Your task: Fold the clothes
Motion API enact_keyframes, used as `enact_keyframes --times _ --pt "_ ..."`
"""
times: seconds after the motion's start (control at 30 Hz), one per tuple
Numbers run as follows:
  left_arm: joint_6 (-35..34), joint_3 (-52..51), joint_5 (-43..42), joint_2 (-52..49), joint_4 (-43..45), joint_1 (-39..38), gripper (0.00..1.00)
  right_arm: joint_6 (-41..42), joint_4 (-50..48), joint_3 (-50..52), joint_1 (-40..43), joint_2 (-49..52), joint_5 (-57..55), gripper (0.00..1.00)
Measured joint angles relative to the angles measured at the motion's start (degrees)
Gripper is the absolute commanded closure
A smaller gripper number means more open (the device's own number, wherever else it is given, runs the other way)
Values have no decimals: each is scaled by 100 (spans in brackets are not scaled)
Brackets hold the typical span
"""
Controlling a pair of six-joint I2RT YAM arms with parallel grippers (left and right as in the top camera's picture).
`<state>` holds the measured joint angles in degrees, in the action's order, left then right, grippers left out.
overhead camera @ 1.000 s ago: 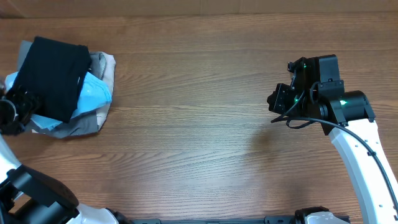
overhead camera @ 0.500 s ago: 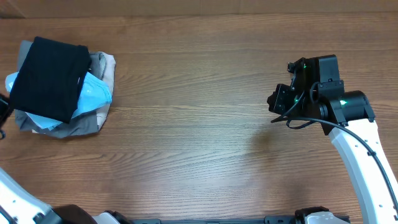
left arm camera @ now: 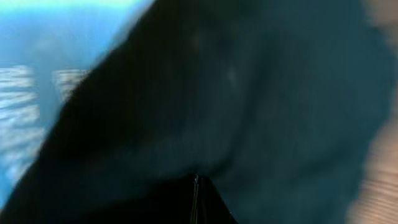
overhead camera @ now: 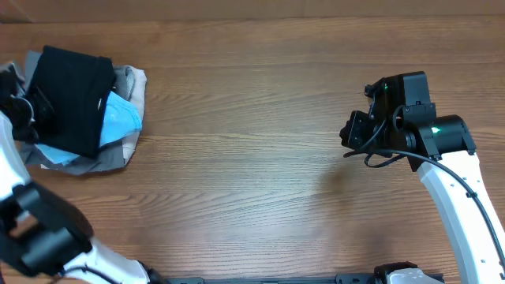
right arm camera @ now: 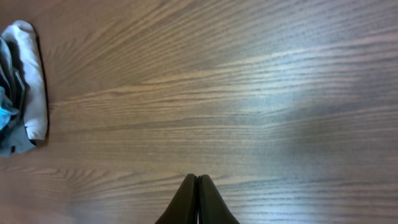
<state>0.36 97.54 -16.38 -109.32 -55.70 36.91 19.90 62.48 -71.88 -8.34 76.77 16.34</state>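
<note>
The black T-shirt (overhead camera: 69,95) lies folded on top of a small pile at the far left of the wooden table (overhead camera: 252,166). Under it a light blue garment (overhead camera: 122,118) pokes out on the right, and grey garments (overhead camera: 132,79) lie below that.

The left gripper (left arm camera: 196,200) is right at the pile's left edge. Its jaws are pressed together and dark fabric fills its blurred camera view, so I cannot tell whether any cloth is pinched.

The right gripper (right arm camera: 198,199) hangs over bare wood well away to the right, its jaws closed on nothing.
</note>
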Motion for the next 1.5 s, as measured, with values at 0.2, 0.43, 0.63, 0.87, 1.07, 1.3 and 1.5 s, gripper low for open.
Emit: enact_keyframes --times 0.2,0.43,0.63,0.87,1.07,1.3,1.5 --pt "-146 -2 68 -752 -164 358 96 46 120 0 0 0 -2 96" --pt "-162 2 -708 -874 4 619 96 90 122 0 0 0 -2 96" --pt "-83 17 -1244 -776 0 638 90 90 122 0 0 0 -2 96" --pt "37 243 -1891 365 -396 581 64 90 122 0 0 0 0 96" --pt "352 437 -2680 1980 -691 402 46 79 111 -7 0 0 11 96" --pt "1108 809 -2765 3580 -1928 -798 27 17 138 -719 0 -164 15 94" --pt "1368 881 -2070 4474 -3038 -2000 0 -179 96 -1563 0 -960 24 86"
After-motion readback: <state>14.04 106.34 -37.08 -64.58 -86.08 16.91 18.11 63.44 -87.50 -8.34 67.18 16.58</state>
